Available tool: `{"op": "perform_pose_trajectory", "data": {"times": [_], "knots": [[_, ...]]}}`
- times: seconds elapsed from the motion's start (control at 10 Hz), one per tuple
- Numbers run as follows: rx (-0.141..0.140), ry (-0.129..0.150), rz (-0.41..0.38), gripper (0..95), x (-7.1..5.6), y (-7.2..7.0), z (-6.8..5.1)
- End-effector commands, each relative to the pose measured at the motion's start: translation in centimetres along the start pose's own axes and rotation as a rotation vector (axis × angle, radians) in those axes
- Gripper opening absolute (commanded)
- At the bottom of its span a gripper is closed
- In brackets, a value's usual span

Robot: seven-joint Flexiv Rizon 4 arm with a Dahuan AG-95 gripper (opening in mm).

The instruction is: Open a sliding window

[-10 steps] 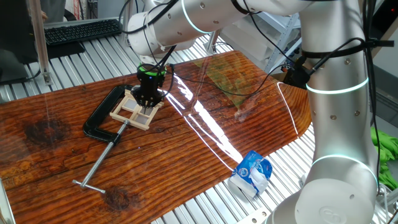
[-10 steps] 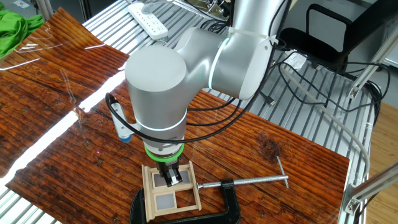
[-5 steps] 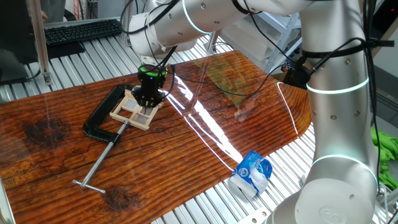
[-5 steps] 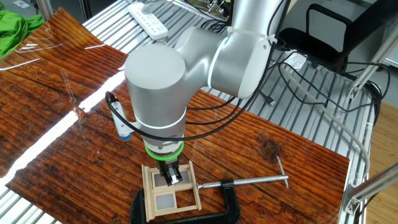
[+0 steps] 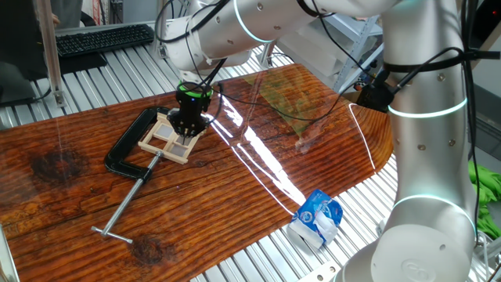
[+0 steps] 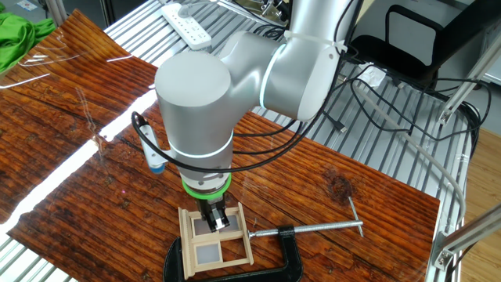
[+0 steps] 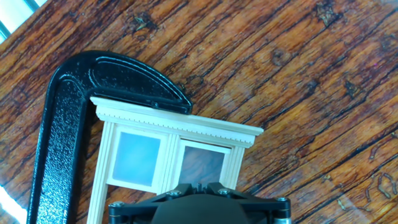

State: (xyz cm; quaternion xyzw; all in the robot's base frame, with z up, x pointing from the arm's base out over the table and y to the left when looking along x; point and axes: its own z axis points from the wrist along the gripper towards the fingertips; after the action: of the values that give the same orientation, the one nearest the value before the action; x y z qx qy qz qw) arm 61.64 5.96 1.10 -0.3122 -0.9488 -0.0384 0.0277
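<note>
One fixed view. Bench (image 5: pixel 258 196): dark red-brown wood plank top, strongly grained, glossy with white glare streaks, laid on a ribbed metal surface. Sliding window (image 5: pixel 166 139): pale wood frame, flat on the bench toward its far left part, held at its left side by a black C-clamp (image 5: pixel 131 153) whose long screw and T-handle run toward the near left edge. Pincer (image 5: pixel 187 130): pointing straight down, tips on the window's right portion; clenched shut. Blue-and-white crumpled packet (image 5: pixel 315 218) at the near edge, well apart from the window. Keyboard (image 5: pixel 102 37) beyond the bench. Open plank lies right of the window.

The other fixed view. Window (image 6: pixel 215 241) near the bench's front edge; clamp bow (image 6: pixel 235 272) wraps its near side, screw extends right. Pincer (image 6: pixel 215 223) stands on the upper right pane; its fingers show below the arm's wrist housing. White power strip (image 6: pixel 186 25) and green cloth (image 6: pixel 19 39) lie far off.

Hand view. Window (image 7: pixel 174 146) with dentil-moulded top rail; the left pane looks whitish and the right one shows wood grain. Clamp (image 7: pixel 65 121) hugs its left and upper-left corner. Bare grained wood lies to the right and above.
</note>
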Motion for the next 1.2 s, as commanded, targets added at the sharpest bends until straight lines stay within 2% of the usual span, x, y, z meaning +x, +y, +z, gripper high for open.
{"op": "perform_pose_trajectory", "data": {"times": [0.1, 0.9, 1.2], "knots": [[0.000, -0.001, 0.002, 0.0, 0.18, -0.03, 0.20], [-0.011, -0.006, 0.007, 0.0, 0.81, -0.29, 0.48], [-0.004, -0.005, -0.038, 0.0, 0.67, -0.14, 0.28]]}}
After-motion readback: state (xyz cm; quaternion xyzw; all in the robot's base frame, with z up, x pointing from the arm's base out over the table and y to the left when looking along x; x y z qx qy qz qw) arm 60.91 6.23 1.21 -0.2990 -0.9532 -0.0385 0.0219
